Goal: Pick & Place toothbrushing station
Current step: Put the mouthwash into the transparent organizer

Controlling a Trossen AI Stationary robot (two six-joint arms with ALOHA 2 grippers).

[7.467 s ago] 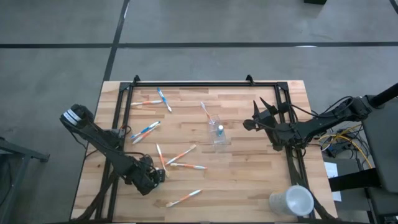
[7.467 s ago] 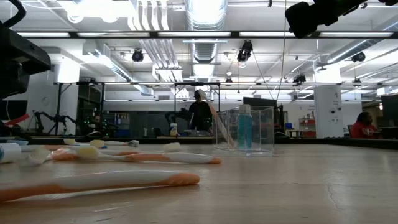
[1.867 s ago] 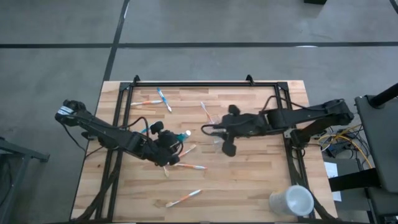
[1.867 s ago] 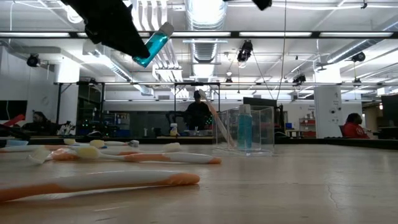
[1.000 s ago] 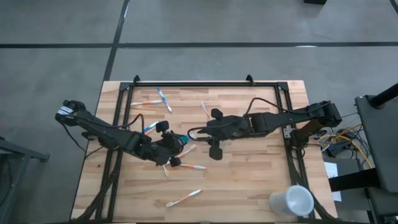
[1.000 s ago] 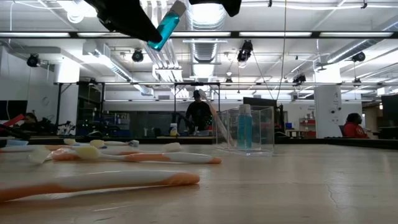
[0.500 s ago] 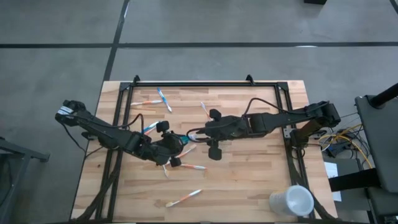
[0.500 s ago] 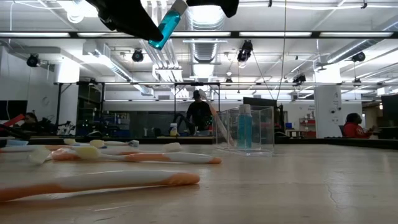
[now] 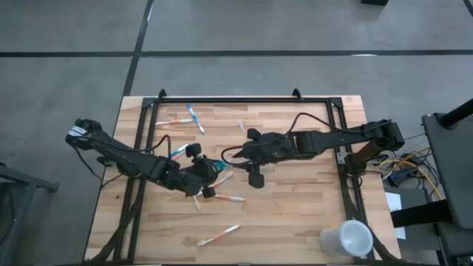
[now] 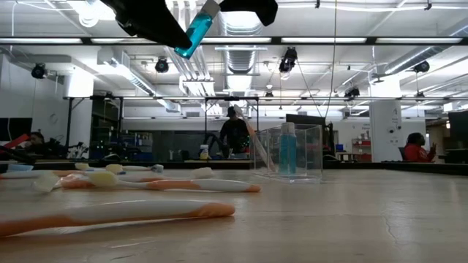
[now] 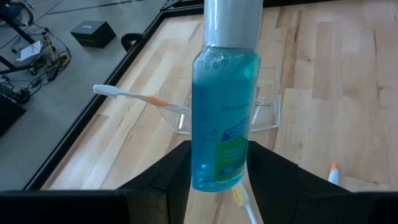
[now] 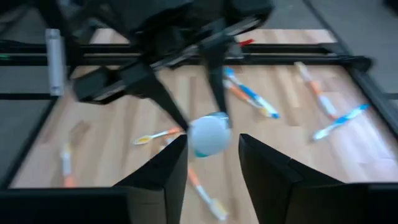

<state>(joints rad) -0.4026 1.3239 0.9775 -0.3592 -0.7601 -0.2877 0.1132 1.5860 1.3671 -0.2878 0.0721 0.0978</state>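
My left gripper [image 9: 205, 172] is shut on a small blue tube with a white cap [image 11: 221, 118], held in the air over the table's middle; the tube also shows in the low view [image 10: 191, 29]. My right gripper [image 12: 210, 163] is open, its fingers on either side of the tube's white cap [image 12: 209, 134] without visibly touching it. The clear plastic cup [image 10: 289, 152] stands on the table with another blue tube [image 10: 287, 150] and a toothbrush in it. In the high view my right arm [image 9: 295, 142] hides the cup. My left gripper pinches the tube's lower end [image 11: 214, 177] between its two fingers [image 11: 168, 177]. The fingers come from the table's left side and lie along the tube, which sticks out past their tips. The tube is lifted clear and tilted, cap end up toward my right gripper.
Several toothbrushes lie loose on the wood: two at the far left [image 9: 185, 118], others under my left arm [image 9: 225, 197] and toward the near edge [image 9: 218, 235]. A larger white cup [image 9: 346, 240] stands at the near right corner. A black frame [image 9: 229, 98] borders the table.
My right gripper has come a little lower beside the tube's cap. My left gripper and the tube have risen.
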